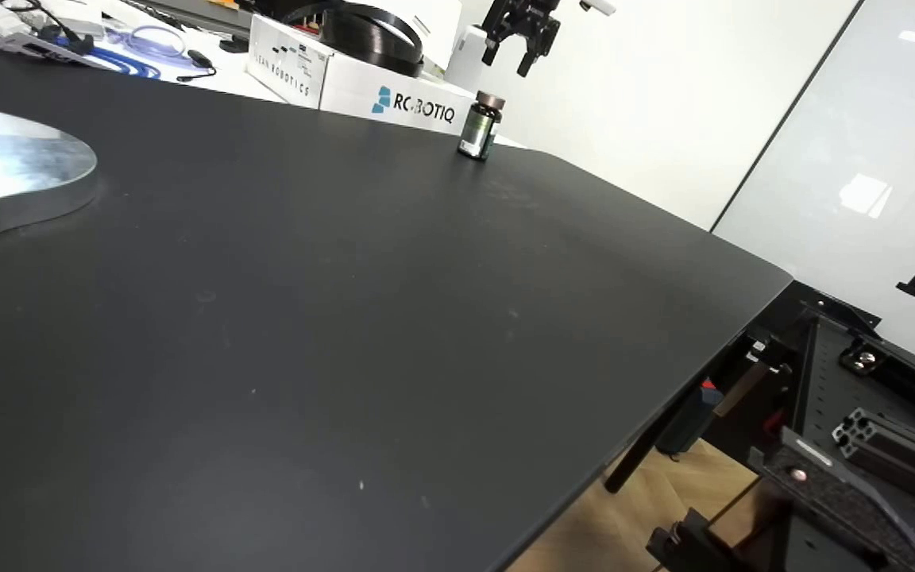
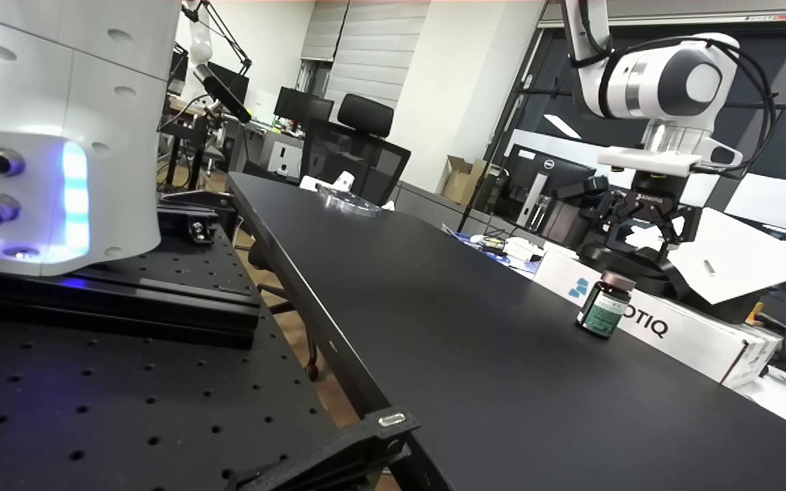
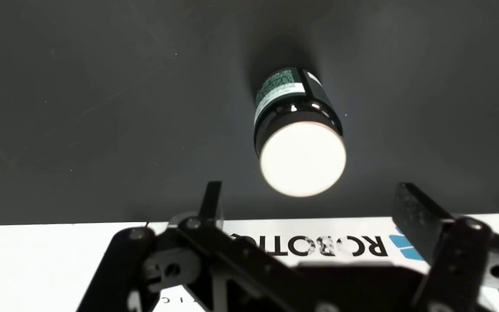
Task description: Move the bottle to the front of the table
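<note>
The bottle is small and dark with a green and pale label and a brownish cap. It stands upright on the black table near the box-side edge, in both exterior views (image 1: pixel 480 131) (image 2: pixel 603 312). The table's flat top (image 1: pixel 346 278) also shows in an exterior view (image 2: pixel 434 327) and the wrist view (image 3: pixel 102 108). My gripper is open and empty, raised above the bottle, in both exterior views (image 1: pixel 507 65) (image 2: pixel 638 247). In the wrist view the open jaws (image 3: pixel 309 185) spread wider than the bottle (image 3: pixel 282 93), whose bright cap top lies just ahead of them, apart from both fingers.
A white box with ROBOTIQ lettering (image 1: pixel 418 102) stands just beyond the table edge behind the bottle, also in the wrist view (image 3: pixel 319 227). A shiny curved metal sheet (image 1: pixel 21 171) lies on the table. Cables (image 1: pixel 156 48) lie beside the box. A white robot base (image 2: pixel 113 198) stands opposite.
</note>
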Controlling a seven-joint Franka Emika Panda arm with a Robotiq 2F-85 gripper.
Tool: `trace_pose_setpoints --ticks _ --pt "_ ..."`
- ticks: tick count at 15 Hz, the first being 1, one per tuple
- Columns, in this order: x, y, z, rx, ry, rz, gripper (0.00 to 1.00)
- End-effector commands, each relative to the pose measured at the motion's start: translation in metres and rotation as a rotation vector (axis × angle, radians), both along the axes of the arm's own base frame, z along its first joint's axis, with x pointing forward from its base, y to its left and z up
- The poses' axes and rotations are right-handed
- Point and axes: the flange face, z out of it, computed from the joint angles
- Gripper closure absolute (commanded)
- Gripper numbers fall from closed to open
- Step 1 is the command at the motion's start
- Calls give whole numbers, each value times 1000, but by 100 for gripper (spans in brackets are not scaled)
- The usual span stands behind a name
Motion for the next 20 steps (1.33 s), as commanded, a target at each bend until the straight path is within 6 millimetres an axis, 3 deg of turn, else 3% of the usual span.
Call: trace_pose_setpoints --ticks 1,11,12,14,18,20 --pt "5 -3 -18 31 -4 4 0" --pt "9 -4 -53 29 -13 19 0" --pt "10 -4 -55 28 -22 20 25" --pt "10 -3 -55 20 -40 26 33" --pt "6 -2 -39 4 -44 38 63" --pt "0 -1 -21 -2 -27 37 64"
